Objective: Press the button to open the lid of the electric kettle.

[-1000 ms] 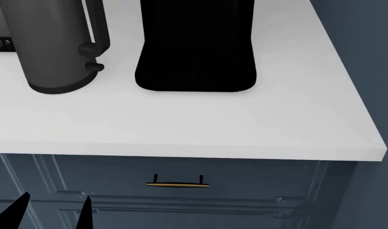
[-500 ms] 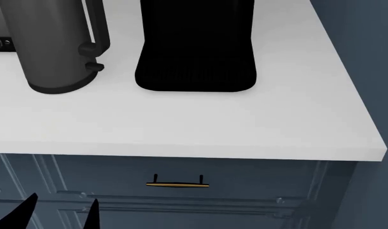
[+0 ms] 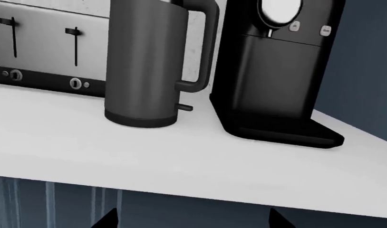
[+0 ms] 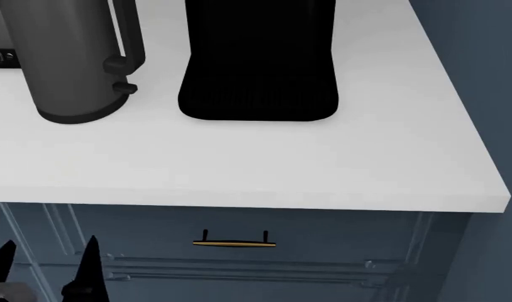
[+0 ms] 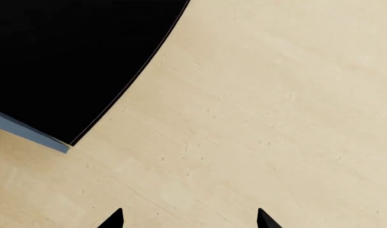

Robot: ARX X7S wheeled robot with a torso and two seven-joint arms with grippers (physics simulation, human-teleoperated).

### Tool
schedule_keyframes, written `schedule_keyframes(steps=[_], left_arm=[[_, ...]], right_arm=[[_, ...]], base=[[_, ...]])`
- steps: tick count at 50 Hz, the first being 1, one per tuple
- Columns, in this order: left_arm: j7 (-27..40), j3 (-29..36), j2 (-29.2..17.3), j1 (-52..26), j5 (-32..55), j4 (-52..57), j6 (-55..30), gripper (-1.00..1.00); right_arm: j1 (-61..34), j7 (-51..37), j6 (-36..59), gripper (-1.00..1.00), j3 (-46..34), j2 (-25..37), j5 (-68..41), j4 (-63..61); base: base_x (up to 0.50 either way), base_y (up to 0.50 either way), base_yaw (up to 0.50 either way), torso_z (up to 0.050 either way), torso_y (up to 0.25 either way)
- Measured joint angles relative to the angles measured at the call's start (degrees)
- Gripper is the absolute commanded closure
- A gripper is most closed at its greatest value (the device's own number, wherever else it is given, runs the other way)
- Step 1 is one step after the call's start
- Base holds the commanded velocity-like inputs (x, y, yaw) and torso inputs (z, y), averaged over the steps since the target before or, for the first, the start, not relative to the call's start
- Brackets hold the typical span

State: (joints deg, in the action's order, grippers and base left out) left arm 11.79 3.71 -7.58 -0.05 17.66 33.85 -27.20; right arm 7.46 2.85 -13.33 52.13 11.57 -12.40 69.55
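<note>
White tabletop [image 4: 265, 163] over blue cabinets, electric kettle [image 3: 146, 66] standing between toaster [image 3: 47, 47] and black coffee machine [image 3: 276, 71], left gripper [image 4: 46, 267] low by the cabinet front, jaws spread apart, right gripper [image 5: 188, 219] over tan floor, jaws released too

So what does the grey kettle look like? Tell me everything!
The electric kettle is a tall, dark grey, metal-looking cylinder with a wider rim at its base. A black handle with small round nubs faces the black coffee machine. It stands upright on the white counter, touched by nothing else, a toaster behind it. Its top is out of view.
</note>
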Motion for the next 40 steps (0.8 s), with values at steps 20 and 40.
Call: schedule_keyframes(steps=[20,40], left_arm=[[10.7,-5.3,-3.0,-14.2,12.9,17.6,-30.5,-1.00],[12.1,-7.0,-3.3,-14.1,16.7,19.6,-33.3,-1.00]], right_arm=[[-2.6,5.2,13.8,-1.00,13.9,2.2,7.7,4.7],[-3.2,6.4,15.6,-1.00,19.0,2.4,10.9,5.3]], base=[[0.00,0.00,0.00,0.000,0.000],[0.00,0.00,0.00,0.000,0.000]])
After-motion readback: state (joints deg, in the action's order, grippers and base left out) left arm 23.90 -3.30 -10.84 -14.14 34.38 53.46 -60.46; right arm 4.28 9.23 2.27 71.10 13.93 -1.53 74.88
